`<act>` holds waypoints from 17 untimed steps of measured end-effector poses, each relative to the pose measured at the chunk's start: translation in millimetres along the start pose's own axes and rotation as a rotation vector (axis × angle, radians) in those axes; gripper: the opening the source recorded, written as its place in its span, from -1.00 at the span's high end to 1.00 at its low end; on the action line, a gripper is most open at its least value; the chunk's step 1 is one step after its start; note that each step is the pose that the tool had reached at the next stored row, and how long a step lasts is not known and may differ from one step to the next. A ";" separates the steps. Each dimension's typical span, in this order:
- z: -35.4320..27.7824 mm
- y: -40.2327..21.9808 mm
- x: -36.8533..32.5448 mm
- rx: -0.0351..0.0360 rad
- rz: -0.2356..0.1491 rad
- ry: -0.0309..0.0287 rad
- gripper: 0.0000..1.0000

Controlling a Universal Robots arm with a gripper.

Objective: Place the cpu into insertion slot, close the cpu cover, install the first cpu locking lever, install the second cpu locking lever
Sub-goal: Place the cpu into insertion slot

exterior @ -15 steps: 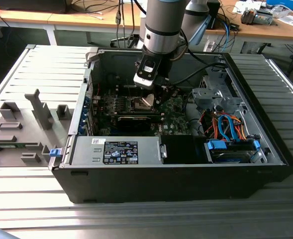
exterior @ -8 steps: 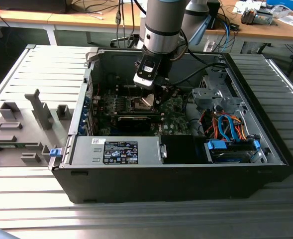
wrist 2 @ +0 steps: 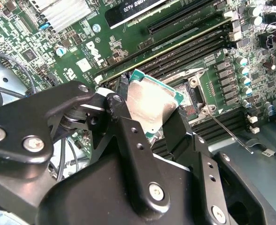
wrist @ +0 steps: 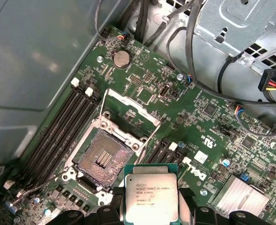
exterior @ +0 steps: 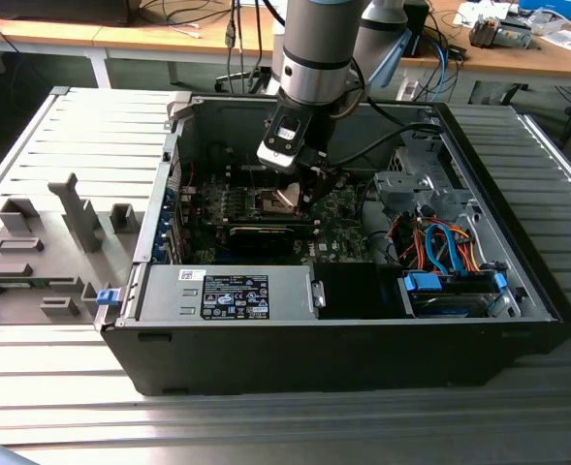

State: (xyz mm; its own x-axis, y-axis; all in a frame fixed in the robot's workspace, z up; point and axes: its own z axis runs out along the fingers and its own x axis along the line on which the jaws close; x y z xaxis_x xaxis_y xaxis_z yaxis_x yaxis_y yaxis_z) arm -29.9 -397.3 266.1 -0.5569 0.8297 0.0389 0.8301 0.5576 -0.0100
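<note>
My gripper (wrist 2: pixel 149 119) is shut on the cpu (wrist 2: pixel 151 104), a small square chip with a silver top and green edge, held by two opposite sides between black fingers (wrist 2: pixel 123 117). In the first wrist view the cpu (wrist: pixel 152 194) hangs beside and above the insertion slot (wrist: pixel 102 159), a dark square socket with bare contacts and nothing in it. The cpu cover (wrist: pixel 133 105), a silver frame, stands tilted up at the socket's far side. A thin wire locking lever (wrist: pixel 37 186) is swung out beside the memory slots. In the exterior view the gripper (exterior: pixel 291 198) hovers over the motherboard.
The open black computer case (exterior: pixel 266 358) lies on a slatted metal table. Long black memory slots (wrist: pixel 58 131) flank the socket. A silver heatsink (wrist: pixel 243 194), black cables (wrist: pixel 198 70) and a metal drive cage (exterior: pixel 416 189) crowd one side. Grey fixtures (exterior: pixel 33 247) stand at the exterior view's left.
</note>
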 end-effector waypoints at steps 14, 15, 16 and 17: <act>0.0 0.0 0.0 -0.0020 0.055 0.0006 -0.08; 0.0 0.0 0.0 -0.0022 0.057 0.0006 -0.08; 0.0 0.0 0.0 -0.0024 0.061 0.0006 -0.08; 0.0 0.0 0.0 -0.0025 0.065 0.0006 -0.08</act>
State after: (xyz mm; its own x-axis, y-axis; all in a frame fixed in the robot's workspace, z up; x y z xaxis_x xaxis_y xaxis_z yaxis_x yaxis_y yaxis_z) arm -29.9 -397.3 266.1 -0.5022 0.8639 0.0389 0.8643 0.5029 -0.0101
